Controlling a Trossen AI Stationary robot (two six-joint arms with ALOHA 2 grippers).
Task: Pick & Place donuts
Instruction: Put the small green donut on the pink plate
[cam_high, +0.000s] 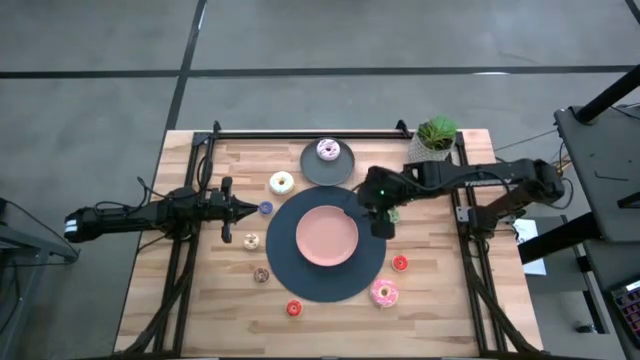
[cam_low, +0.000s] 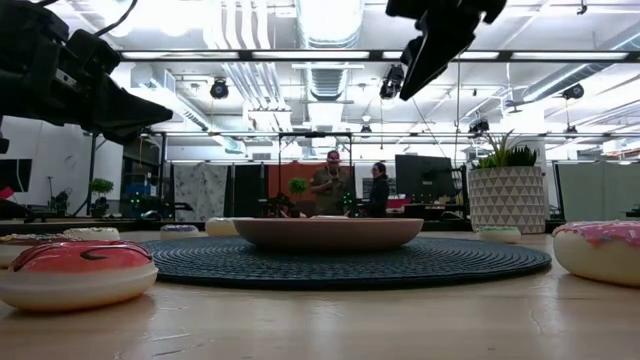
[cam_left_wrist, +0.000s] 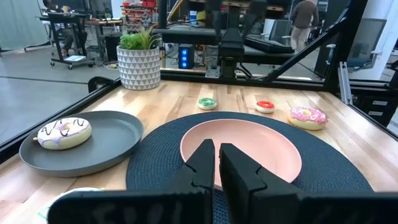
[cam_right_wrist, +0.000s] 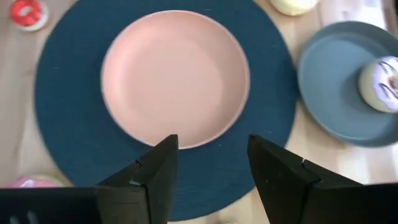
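Several donuts (cam_high: 384, 292), glossy frosted rings | right gripper (cam_right_wrist: 211, 168) spread, empty | left gripper (cam_left_wrist: 216, 163) pressed together

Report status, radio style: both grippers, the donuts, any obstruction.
Left gripper shut, parked beside mat. Right gripper open, empty, above mat edge. Striped donut on grey plate; pink plate empty. Nothing obstructing.

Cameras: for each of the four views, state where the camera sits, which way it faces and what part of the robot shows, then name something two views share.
High: above the table, looking straight down; both arms show.
Low: at tabletop height, looking level across the mat into the room; both arms show at the top.
Left wrist: on the left arm, looking across the pink plate; shut left gripper shows.
Right wrist: on the right arm, looking down; open right gripper shows.
Shared: both wrist views show the pink plate and grey plate.
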